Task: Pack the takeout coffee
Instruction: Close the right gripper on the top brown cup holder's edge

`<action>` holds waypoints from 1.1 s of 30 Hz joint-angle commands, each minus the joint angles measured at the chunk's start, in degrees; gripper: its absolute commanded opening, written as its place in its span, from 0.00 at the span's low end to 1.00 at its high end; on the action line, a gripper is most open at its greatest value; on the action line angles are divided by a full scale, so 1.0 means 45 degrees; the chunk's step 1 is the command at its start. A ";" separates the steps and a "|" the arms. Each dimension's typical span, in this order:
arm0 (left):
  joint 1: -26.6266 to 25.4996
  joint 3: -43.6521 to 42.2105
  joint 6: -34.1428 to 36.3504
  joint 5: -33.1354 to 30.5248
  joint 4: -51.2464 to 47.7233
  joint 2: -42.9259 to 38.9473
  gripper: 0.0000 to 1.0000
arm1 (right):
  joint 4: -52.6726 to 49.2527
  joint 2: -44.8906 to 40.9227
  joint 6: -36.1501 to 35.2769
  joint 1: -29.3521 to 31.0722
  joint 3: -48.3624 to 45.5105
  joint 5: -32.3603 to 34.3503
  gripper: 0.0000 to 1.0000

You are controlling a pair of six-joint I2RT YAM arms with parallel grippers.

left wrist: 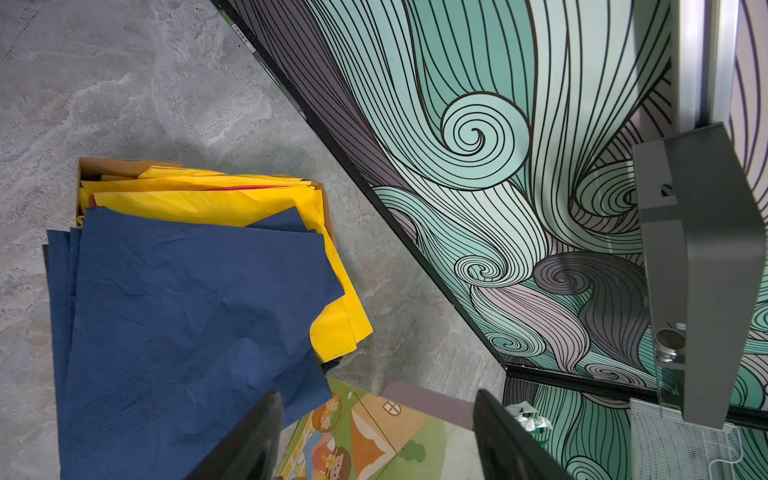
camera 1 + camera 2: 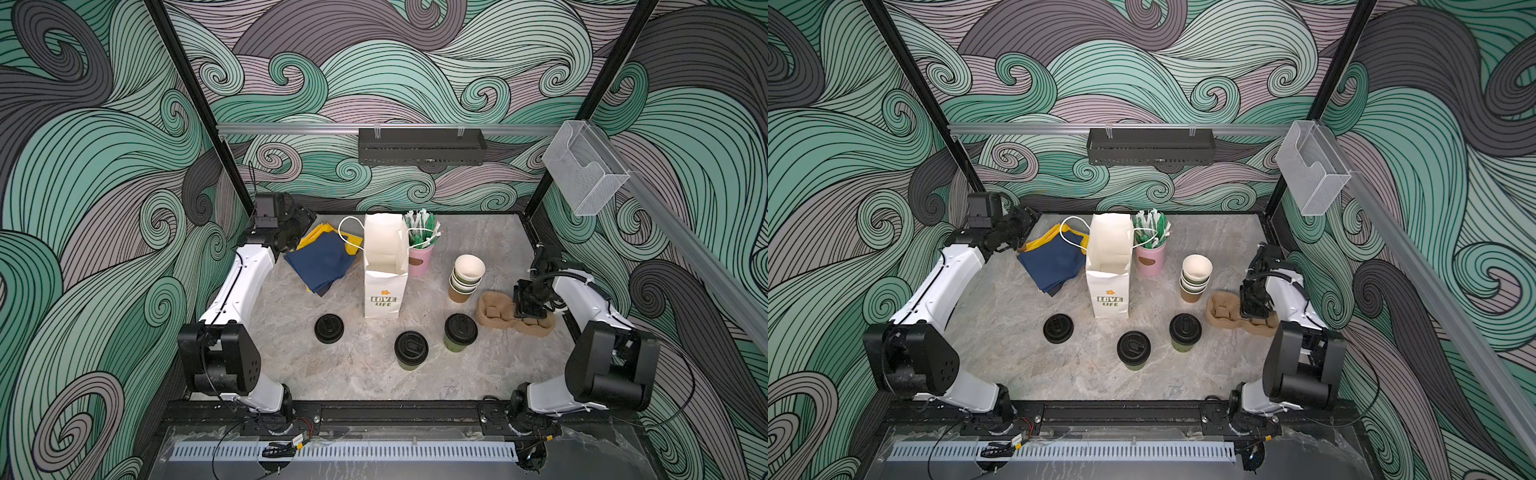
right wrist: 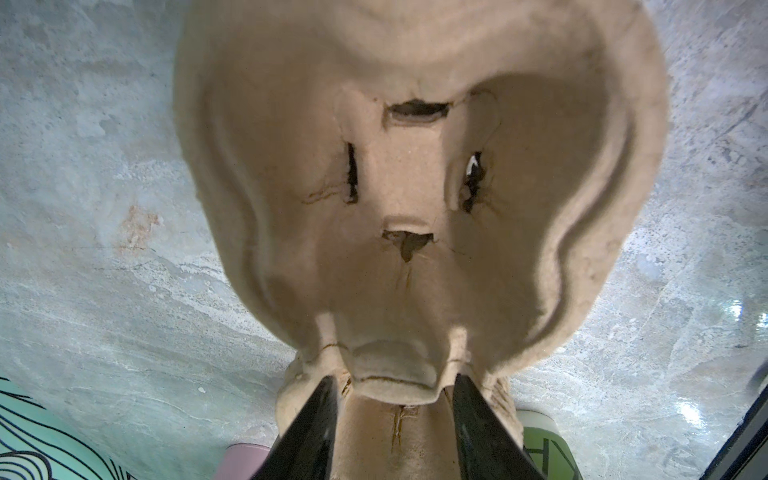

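Observation:
Two takeout coffee cups, olive-green with black sip lids, stand upright at the table's front middle in both top views: one [image 2: 410, 351] [image 2: 1133, 349] nearer the front, its twin [image 2: 460, 332] [image 2: 1185, 330] right of it. A brown pulp cup carrier [image 2: 492, 309] [image 3: 399, 166] lies at the right with both pockets bare. My right gripper [image 2: 528, 313] [image 3: 392, 386] points down on it, fingers still apart on either side of its middle ridge. My left gripper [image 2: 305, 220] [image 1: 378, 436] hangs open at the back left, above the napkins, holding nothing.
An open white paper bag [image 2: 384, 266] stands mid-table. A loose black lid [image 2: 328, 328] lies left of it. Blue and yellow napkins [image 2: 324, 259] [image 1: 187, 291], a pink holder of wrapped sticks [image 2: 422, 257] and a stack of lidless cups [image 2: 467, 276] sit toward the back.

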 commanded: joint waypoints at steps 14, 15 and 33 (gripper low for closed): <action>0.0061 0.0583 -0.0021 0.0259 -0.0028 0.0041 0.74 | 0.0040 0.0471 0.0426 -0.0063 -0.0018 -0.0152 0.49; 0.0061 0.0592 -0.0023 0.0259 -0.0043 0.0032 0.74 | 0.0051 0.0492 0.0430 -0.0069 -0.0013 -0.0154 0.49; 0.0056 0.0584 0.0120 0.0445 -0.0100 -0.0061 0.74 | -0.0774 0.0364 -0.1935 -0.0091 0.1065 0.0525 0.37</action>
